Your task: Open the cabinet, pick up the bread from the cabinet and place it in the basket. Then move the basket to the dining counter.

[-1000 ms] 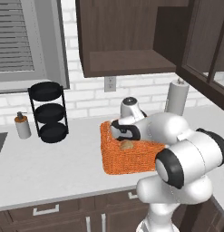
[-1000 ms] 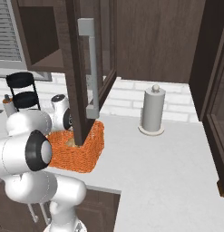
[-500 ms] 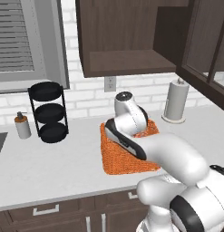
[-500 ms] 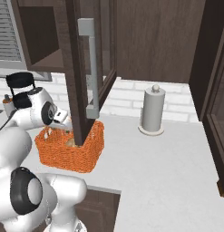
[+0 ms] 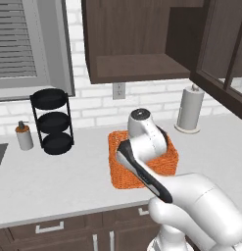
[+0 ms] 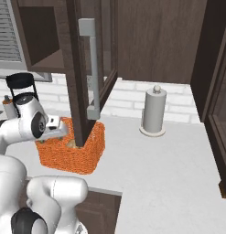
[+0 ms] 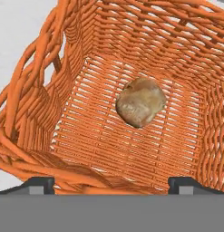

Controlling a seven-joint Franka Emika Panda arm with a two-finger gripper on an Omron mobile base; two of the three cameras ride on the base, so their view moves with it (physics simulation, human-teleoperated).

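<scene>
Grey-white surface carries: orange basket centre, paper towel holder to the right, black tiered rack and small bottle to the left.

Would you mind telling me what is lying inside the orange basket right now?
The bread rests alone on the basket's woven floor. The near corners are hidden under the rim.

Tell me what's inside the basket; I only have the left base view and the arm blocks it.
Observer: The bread lies on the floor of the basket, loose, touching no wall.
Operator: Is the gripper holding it?
Observer: No. The gripper is open, its tips apart at the basket's near rim, above the loaf.
Operator: And the cabinet door?
Observer: In the right base view, the cabinet door stands open, its edge in front of the basket.
</scene>
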